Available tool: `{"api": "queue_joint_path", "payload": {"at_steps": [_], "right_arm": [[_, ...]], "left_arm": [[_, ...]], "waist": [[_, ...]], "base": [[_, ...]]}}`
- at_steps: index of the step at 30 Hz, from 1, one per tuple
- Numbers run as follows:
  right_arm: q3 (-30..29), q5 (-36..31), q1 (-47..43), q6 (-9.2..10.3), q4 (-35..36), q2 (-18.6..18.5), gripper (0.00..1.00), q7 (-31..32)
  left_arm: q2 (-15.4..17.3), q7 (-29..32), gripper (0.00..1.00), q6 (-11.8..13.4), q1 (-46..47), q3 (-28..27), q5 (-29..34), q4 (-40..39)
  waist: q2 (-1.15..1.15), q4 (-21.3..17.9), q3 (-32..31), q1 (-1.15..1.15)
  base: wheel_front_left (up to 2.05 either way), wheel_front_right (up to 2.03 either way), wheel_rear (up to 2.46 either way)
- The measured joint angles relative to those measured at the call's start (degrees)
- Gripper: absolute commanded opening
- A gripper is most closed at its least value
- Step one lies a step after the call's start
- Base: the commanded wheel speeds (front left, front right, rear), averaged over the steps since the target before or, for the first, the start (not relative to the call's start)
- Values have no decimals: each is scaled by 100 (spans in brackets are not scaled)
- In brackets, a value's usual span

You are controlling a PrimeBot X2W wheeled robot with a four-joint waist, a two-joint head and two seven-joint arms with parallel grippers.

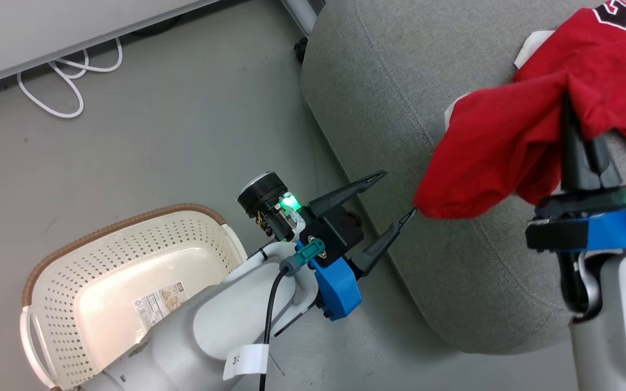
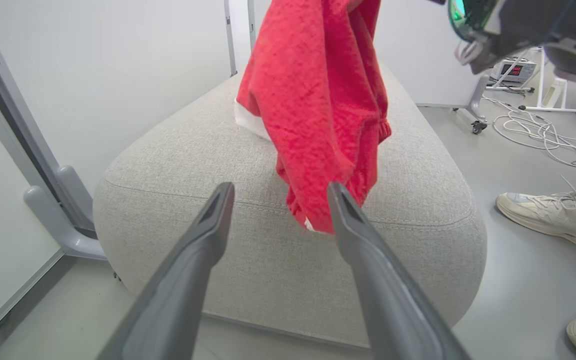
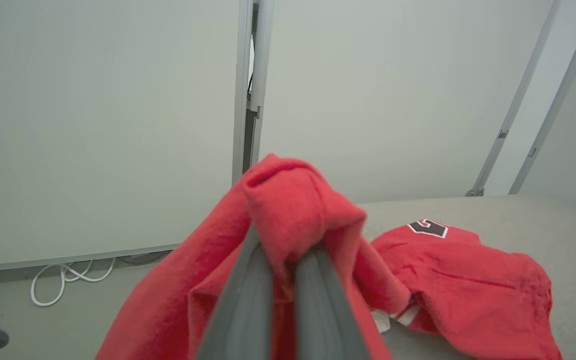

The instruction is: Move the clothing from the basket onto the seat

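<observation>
Grey seat [image 1: 394, 87] on grey floor [image 1: 182, 141]

One red garment [image 1: 498, 146] hangs bunched above the grey seat [image 1: 378, 81] at right; the numbered one [image 1: 612, 38] lies upper right; cream basket [image 1: 57, 293] sits lower left.

Right claw [image 3: 284, 265] tips buried in clothing [image 1: 508, 146]; number mark [image 1: 620, 12] cropped.

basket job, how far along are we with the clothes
Done: the basket shows no clothing, and the numbered red garment lies on the seat. In hand: the right pincer is shut on the second red garment, hanging over the seat's edge. Left: set it down and let go. The left pincer is open, holding nothing.
</observation>
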State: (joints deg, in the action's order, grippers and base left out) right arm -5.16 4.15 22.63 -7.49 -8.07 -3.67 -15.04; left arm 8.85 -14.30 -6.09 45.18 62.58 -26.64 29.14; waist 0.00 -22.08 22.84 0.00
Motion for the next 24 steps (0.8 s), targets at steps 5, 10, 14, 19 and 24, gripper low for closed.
{"api": "queue_joint_path", "payload": {"at_steps": [5, 10, 14, 19, 24], "right_arm": [[-177, -89, 770, 0, 186, -216, 0, 0], [-606, -166, 1649, 0, 339, -550, 0, 0], [-1188, -177, 2310, 0, 357, -873, 0, -1], [-1895, -212, 2852, -1, 159, -1246, 0, -2], [-2363, -271, 3101, 0, -485, -1722, 0, -1]], "left_arm": [[123, 23, 100, 33, 175, -40, 47, -89], [312, 174, 100, 48, 434, -58, 114, -237], [482, 312, 100, 67, 635, -78, 183, -393], [681, 472, 100, 103, 811, -87, 258, -595], [836, 602, 100, 113, 924, -85, 298, -813]], "waist": [[0, 40, 290, 0], [0, 75, 712, 0], [0, 101, 1103, 1], [0, 112, 1562, 1], [0, 113, 1915, 1]], "base": [[0, 0, 0], [0, 0, 0], [0, 0, 0], [0, 0, 0], [0, 0, 0]]}}
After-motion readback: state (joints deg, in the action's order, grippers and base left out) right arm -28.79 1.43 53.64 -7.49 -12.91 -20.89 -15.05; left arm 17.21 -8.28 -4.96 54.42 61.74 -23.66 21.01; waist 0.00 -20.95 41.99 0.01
